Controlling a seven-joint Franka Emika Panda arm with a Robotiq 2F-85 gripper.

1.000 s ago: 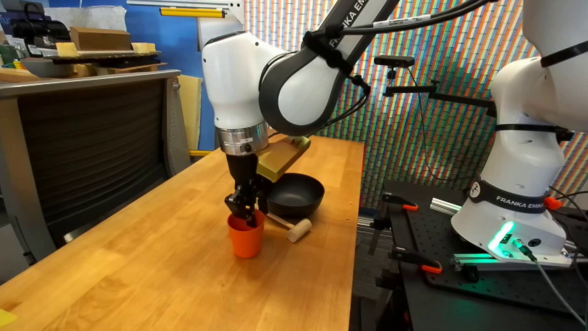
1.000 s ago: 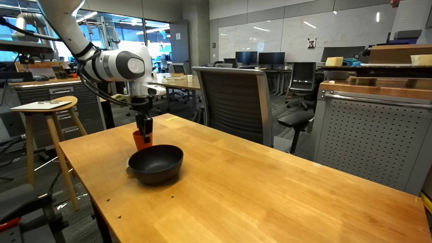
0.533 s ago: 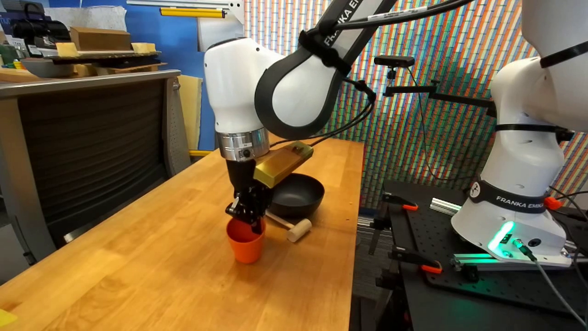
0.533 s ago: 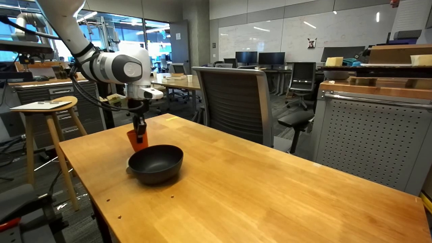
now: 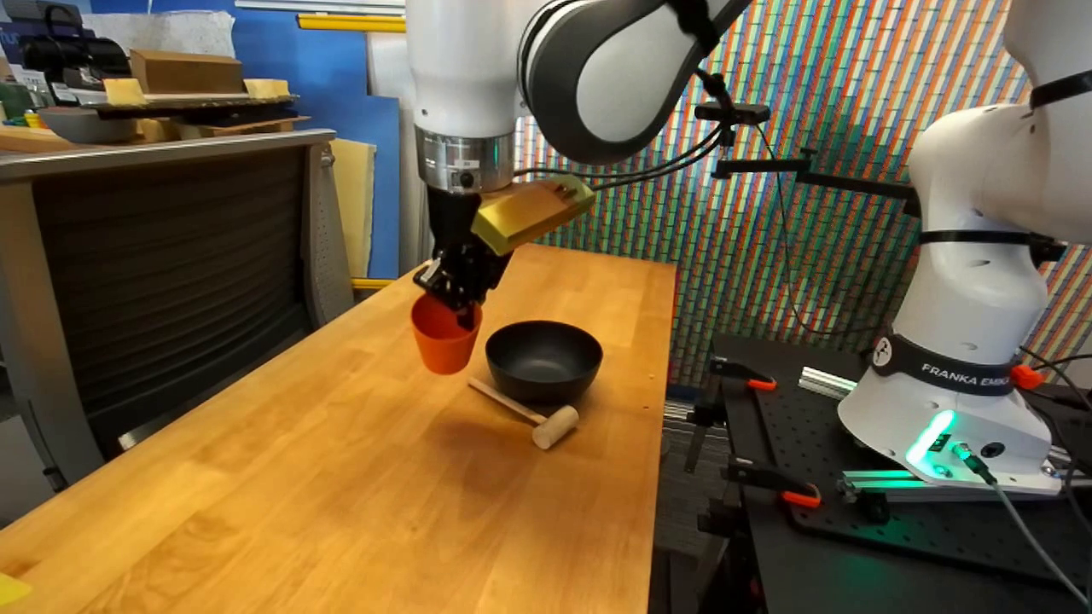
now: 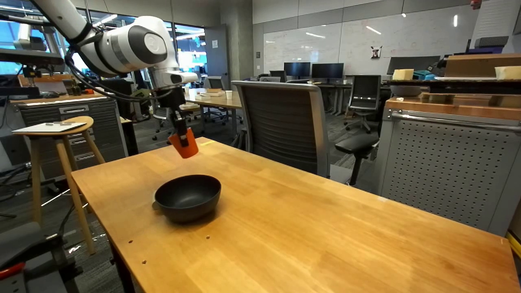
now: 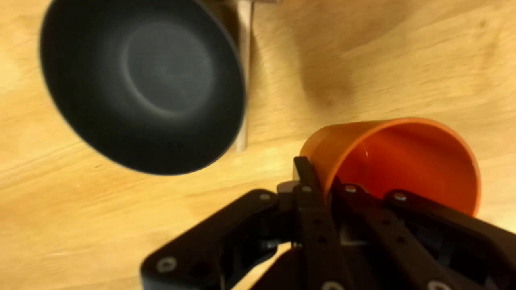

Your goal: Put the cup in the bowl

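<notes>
On a wooden table (image 5: 341,469), a pale mallet (image 5: 553,428); in an exterior view, a wooden stool (image 6: 86,121) alongside and a whiteboard (image 6: 354,40) beyond.

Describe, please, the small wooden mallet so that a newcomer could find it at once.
On the long wooden table, find the round black bowl. Right beside it lies the mallet, made of pale wood, with a thin handle and a thick cylindrical head. Unlike the bowl and the orange cup, it has a handle.
</notes>
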